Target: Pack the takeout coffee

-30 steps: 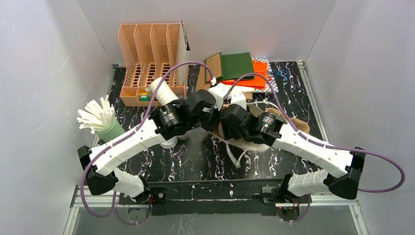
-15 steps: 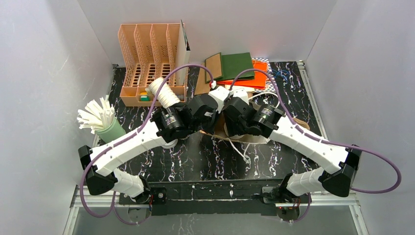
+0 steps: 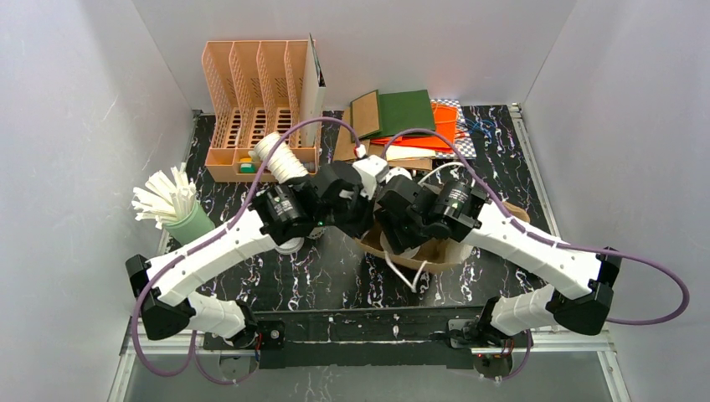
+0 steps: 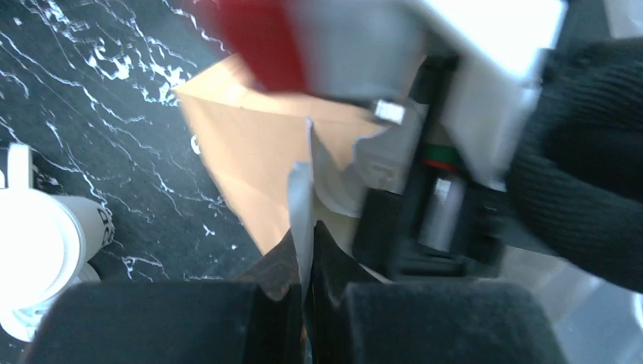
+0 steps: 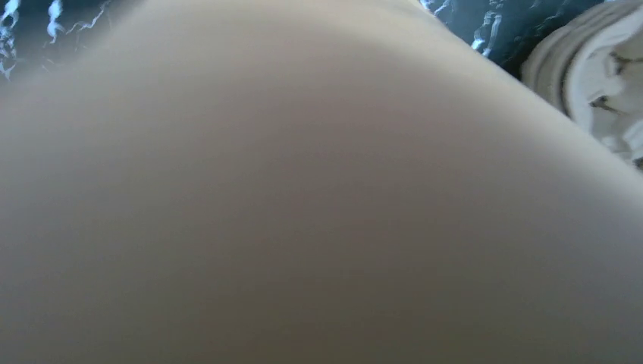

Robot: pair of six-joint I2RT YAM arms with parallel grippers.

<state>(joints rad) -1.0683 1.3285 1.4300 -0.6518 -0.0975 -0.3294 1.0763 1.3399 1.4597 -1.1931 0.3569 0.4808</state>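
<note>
A brown paper bag [image 3: 448,251] with white cord handles [image 3: 412,275] lies at the table's middle under both arms. My left gripper [image 3: 360,219] is shut on the bag's thin edge [image 4: 302,205], which runs between its fingertips in the left wrist view [image 4: 307,303]. My right gripper [image 3: 400,233] is at the bag's mouth. Brown paper fills the right wrist view [image 5: 303,197] and hides its fingers. A white-lidded coffee cup [image 4: 42,262] stands on the table left of the bag, half under my left arm in the top view [image 3: 290,245].
An orange slotted rack [image 3: 255,100] stands at the back left, with a stack of lidless cups [image 3: 279,159] leaning by it. A green cup of white sticks [image 3: 180,213] stands at the left. Green, brown and orange flat sheets [image 3: 402,113] lie at the back. White ribbed lids [image 5: 599,68] lie beside the bag.
Both grippers have moved a little toward the near edge with the bag between them. The bag's mouth and cord handles have shifted nearer, and the right arm has shifted a little over the bag.
</note>
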